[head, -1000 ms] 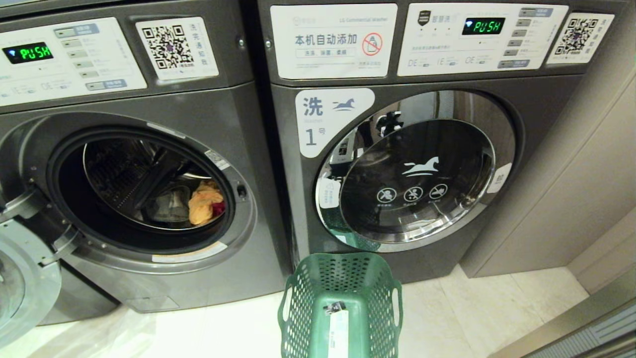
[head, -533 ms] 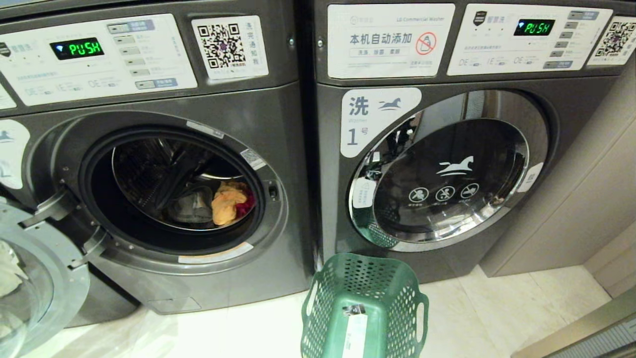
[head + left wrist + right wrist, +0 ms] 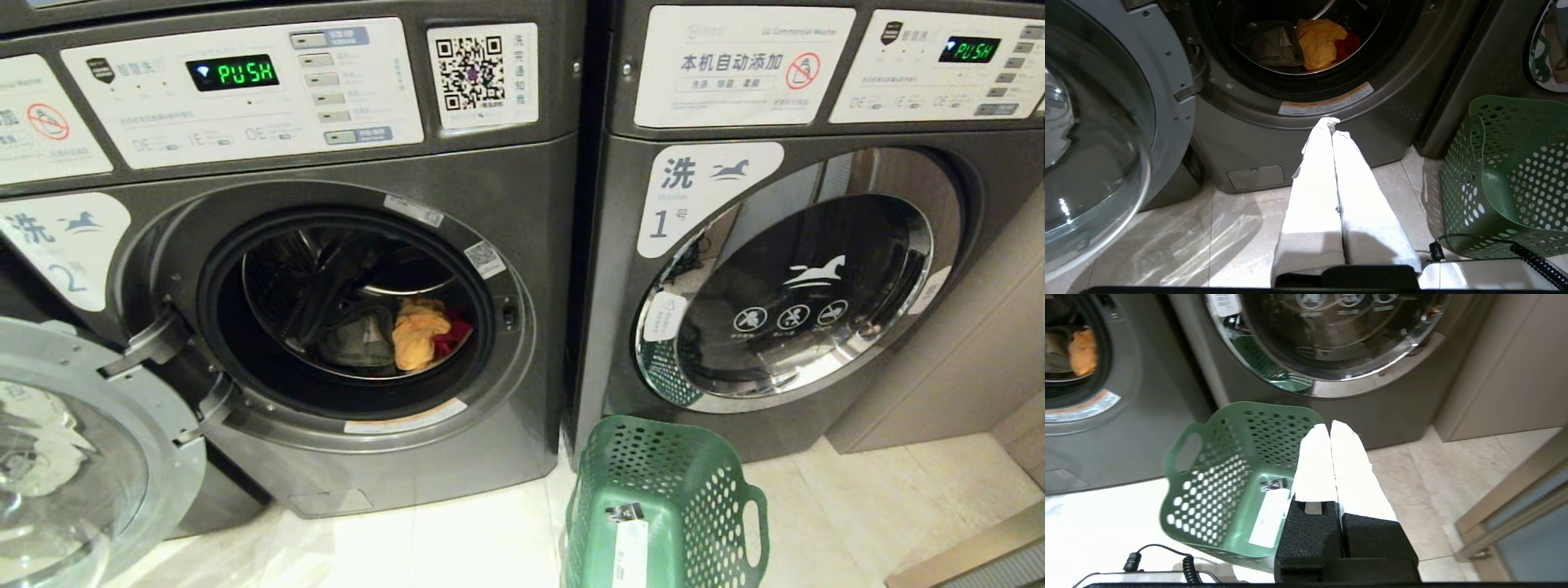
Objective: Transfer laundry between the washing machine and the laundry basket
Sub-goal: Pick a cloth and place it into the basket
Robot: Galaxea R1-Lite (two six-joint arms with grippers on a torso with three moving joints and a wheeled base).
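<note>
The washing machine [image 3: 539, 204] marked 2 stands with its round door [image 3: 73, 457] swung open to the left. Inside the drum lies the laundry [image 3: 418, 335]: a yellow-orange piece [image 3: 1319, 43], a red one [image 3: 1347, 43] and grey-green jeans [image 3: 1276, 49]. The green laundry basket [image 3: 665, 506] stands empty on the floor, in front of the washer marked 1. Neither arm shows in the head view. My left gripper [image 3: 1331, 124] is shut and empty, low before the open drum. My right gripper [image 3: 1330, 426] is shut and empty, just beside the laundry basket [image 3: 1229, 477].
A like washer marked 1 [image 3: 784, 245] stands to the right, its door [image 3: 792, 294] closed. A beige wall panel [image 3: 980, 343] flanks it, with pale floor tiles [image 3: 857, 506] below. A metal door-frame rail [image 3: 1515, 506] crosses the floor at the right.
The whole head view has shifted: both machines and the basket slid rightward in the picture, so the camera swung left. The label 2 and more of the open door came into view.
</note>
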